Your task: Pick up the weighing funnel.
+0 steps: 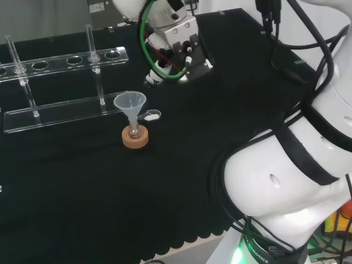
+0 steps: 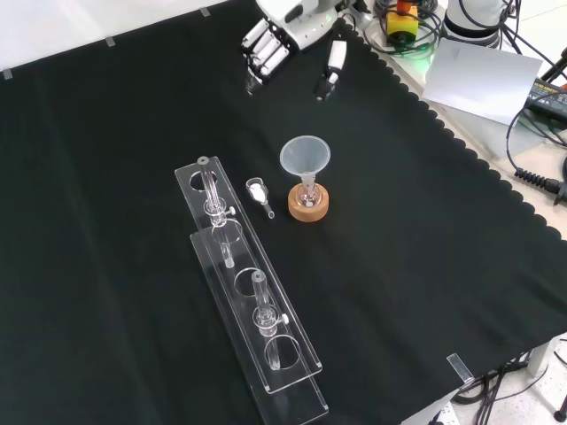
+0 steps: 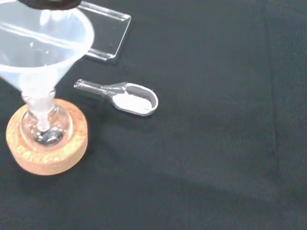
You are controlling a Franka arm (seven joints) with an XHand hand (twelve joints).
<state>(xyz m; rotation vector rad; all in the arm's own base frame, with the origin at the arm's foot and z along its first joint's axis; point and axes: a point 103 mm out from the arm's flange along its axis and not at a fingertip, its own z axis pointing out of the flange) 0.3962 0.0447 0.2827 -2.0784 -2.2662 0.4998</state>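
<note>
Glassware stands near the middle of the black cloth (image 2: 115, 159), and the weighing funnel (image 2: 259, 195) lies flat on the cloth among it. In the front view it rests between a clear test-tube rack (image 2: 266, 354) on its left and a cork ring (image 2: 309, 209) on its right, close to both but touching neither. The wrist view shows the small clear scoop (image 3: 128, 98) with something white in its bowl and its short stem pointing towards the cork ring (image 3: 45, 153). A small round flask (image 3: 44, 128) sits on that ring, and the stem of the big funnel (image 3: 41, 45) goes into the flask's neck, mouth up. In the head view the weighing funnel (image 1: 150, 115) lies just to the right of the funnel (image 1: 130, 103) and a little beyond the cork ring (image 1: 135, 138). Two glass tubes stand upright in the rack in the front view, one at its far end (image 2: 211, 190) and one farther along (image 2: 263, 305). The hand (image 2: 297, 25) hangs at the top of the front view, well apart from the weighing funnel. Its fingers (image 2: 264, 55) are stretched out straight, the thumb (image 2: 333, 60) is spread away from them, and nothing is held between. In the head view the hand (image 1: 176, 47) is above the cloth, up and to the right of the funnel.
</note>
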